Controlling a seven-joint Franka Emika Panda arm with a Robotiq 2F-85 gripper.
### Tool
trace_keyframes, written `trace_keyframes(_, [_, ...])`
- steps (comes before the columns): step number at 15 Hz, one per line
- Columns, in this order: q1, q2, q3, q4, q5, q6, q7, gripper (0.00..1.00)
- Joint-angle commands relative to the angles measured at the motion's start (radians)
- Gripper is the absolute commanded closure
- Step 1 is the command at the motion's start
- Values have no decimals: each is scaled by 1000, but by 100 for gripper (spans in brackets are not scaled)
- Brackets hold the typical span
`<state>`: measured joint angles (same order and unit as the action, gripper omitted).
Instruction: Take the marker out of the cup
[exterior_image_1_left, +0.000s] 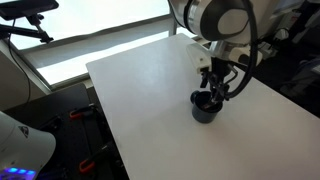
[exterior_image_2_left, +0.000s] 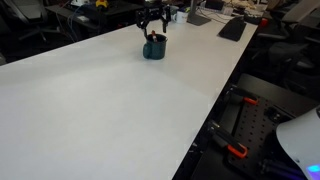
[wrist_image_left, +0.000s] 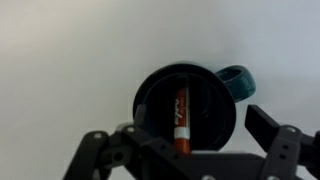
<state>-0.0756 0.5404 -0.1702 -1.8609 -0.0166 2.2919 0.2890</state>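
One marker (wrist_image_left: 182, 117) lies inside the cup (wrist_image_left: 150, 100); the claw (wrist_image_left: 174, 130) hangs spread above it; an off-centre pinch could tip the cup.

The cup (exterior_image_1_left: 205, 108) is shown nearby from above and far across the table (exterior_image_2_left: 100, 120). It is faced downward from the wrist.

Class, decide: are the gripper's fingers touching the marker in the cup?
Apart. The wrist view shows the fingers spread wide of the marker, with the cup rim showing between them.
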Motion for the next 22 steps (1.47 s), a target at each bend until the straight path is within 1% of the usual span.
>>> trace_keyframes(1, [10,0,-10,1,0,57,56,0])
trace_keyframes(5, [17,5,-19,-6,-6,145,83,0])
trace_keyframes(6, [21,6,-25,-4,-13,145,90,0])
trace_keyframes(7, [5,8,-11,2,1,121,53,0])
trace_keyframes(12, [6,9,-13,2,1,129,55,0])
trace_keyframes(15, [21,-12,-4,-40,-3,159,55,0])
trace_keyframes(19, [43,17,-14,-34,-7,187,95,0])
trace_keyframes(22, [55,38,-29,-30,-4,273,138,0])
